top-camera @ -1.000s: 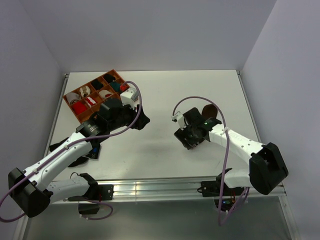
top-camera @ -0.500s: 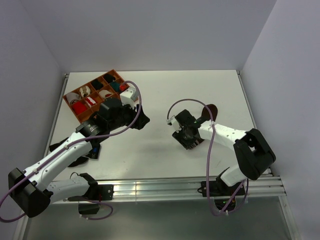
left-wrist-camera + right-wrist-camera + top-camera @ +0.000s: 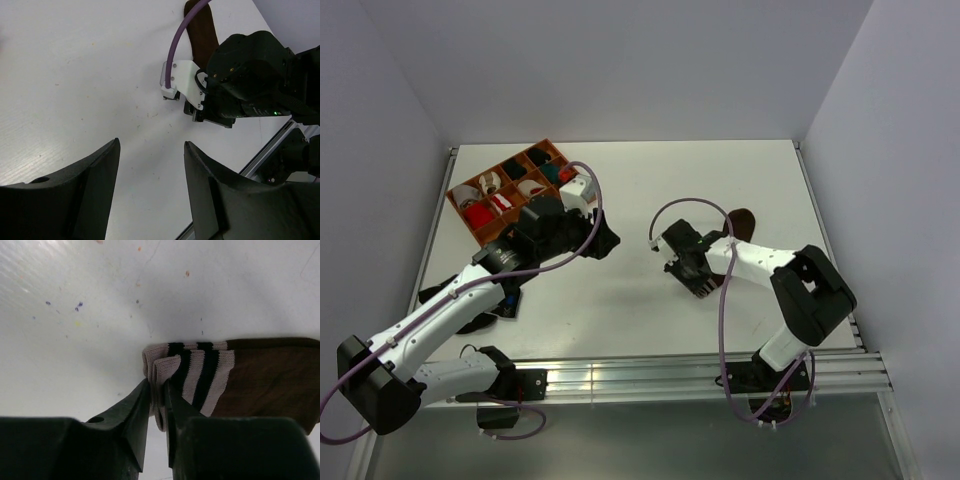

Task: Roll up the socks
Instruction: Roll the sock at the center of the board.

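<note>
Brown socks (image 3: 260, 385) lie flat; the right gripper (image 3: 157, 392) pinches their striped cuff (image 3: 195, 370). Rolling seems barely started; the left gripper (image 3: 150, 170) hangs half open, empty.

orange divided tray (image 3: 500, 166), sock bundles (image 3: 475, 214) inside, white table (image 3: 720, 180)

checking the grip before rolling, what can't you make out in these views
Top view: the right gripper hides part of the striped cuff of the socks; only some stripes and the brown end show.
Right wrist: the socks run off the right edge; the fingers hide how many layers they pinch.
Left wrist: the right gripper's body blocks the grip.
</note>
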